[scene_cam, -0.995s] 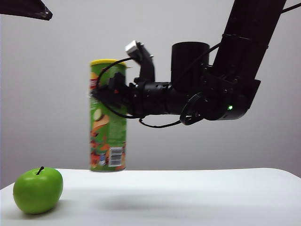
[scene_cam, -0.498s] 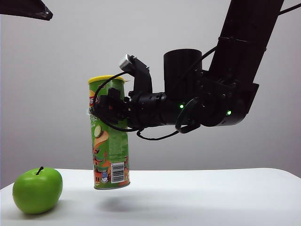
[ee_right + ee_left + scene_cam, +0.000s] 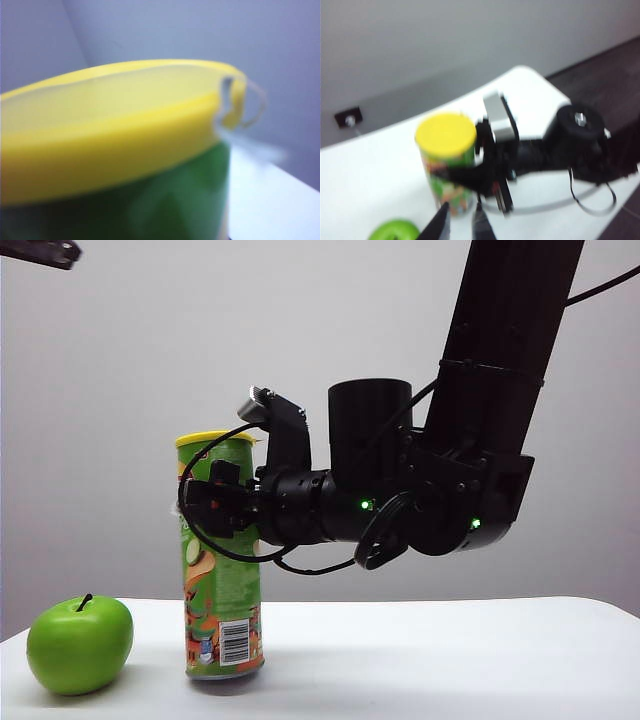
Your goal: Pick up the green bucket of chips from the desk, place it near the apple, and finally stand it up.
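Green and yellow fill most of what I get from the right wrist view: the chip canister [image 3: 150,200] sits right against that camera, its yellow lid [image 3: 115,125] blurred and very close. From the exterior view I see the canister [image 3: 222,580] standing on the white table [image 3: 450,660], tilted a little, its base on the surface and its barcode facing the camera. The right hand [image 3: 215,502] reaches in level from the right side of that view and is clamped on the canister's upper part, just under the lid. The black arm behind it runs up and out of the top of the picture.

The green apple [image 3: 80,645] rests on the table near the canister, to its left in the exterior view, with a clear strip of table between them; the two do not touch.

The left hand [image 3: 461,227] shows best in its own wrist view, which is soft with blur. Its two dark fingertips [image 3: 440,225] stand apart with a gap between them and nothing in it. That camera looks down from above on the canister's lid [image 3: 446,134], the right arm gripping the can, and a slice of the apple [image 3: 395,231] at the picture's edge. In the exterior view I only catch a dark bit of the left hand at the top left.
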{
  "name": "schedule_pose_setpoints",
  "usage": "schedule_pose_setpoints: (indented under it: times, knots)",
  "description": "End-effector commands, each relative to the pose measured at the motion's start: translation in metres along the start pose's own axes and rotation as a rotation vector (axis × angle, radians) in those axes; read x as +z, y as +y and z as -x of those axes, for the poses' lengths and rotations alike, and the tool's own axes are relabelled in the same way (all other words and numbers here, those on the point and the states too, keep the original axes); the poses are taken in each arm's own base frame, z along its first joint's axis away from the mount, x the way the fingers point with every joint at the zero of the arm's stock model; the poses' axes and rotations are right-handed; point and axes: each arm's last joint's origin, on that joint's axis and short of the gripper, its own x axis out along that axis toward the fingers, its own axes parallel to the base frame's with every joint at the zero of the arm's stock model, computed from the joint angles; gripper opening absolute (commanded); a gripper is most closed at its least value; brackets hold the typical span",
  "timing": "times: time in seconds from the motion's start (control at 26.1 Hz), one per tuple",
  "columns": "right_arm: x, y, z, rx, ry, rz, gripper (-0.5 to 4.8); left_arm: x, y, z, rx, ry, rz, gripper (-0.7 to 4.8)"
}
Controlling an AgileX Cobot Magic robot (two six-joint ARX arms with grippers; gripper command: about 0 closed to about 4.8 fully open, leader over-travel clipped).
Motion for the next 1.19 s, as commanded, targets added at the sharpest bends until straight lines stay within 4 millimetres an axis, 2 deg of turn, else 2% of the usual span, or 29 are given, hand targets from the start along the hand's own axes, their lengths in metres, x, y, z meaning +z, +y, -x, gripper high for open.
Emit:
schedule_pose_setpoints:
  times: [0.04, 0.23, 0.46, 0.77, 1.03, 1.19]
  knots:
    - [0.007, -0.001, -0.001, -0.019, -0.056, 0.009, 0.84, -0.007, -0.007, 0.007, -0.005, 0.05, -0.005, 0.62]
    - [0.002, -0.002, -0.001, -0.035, -0.05, 0.005, 0.83, -0.014, -0.017, 0.019, -0.013, 0.086, -0.021, 0.62]
    - [-0.019, 0.002, -0.002, -0.049, -0.048, -0.039, 0.83, -0.019, -0.033, 0.037, -0.011, 0.073, -0.033, 0.62]
    - [-0.024, 0.014, -0.005, -0.042, -0.045, -0.042, 0.84, -0.024, -0.049, 0.057, 0.006, 0.025, -0.064, 0.62]
    - [-0.03, 0.013, -0.004, -0.051, -0.016, -0.041, 0.86, -0.027, -0.059, 0.068, 0.016, -0.015, -0.096, 0.62]
    - [-0.032, 0.013, -0.004, -0.056, 0.007, -0.038, 2.06, -0.029, -0.061, 0.07, 0.015, -0.01, -0.092, 0.62]
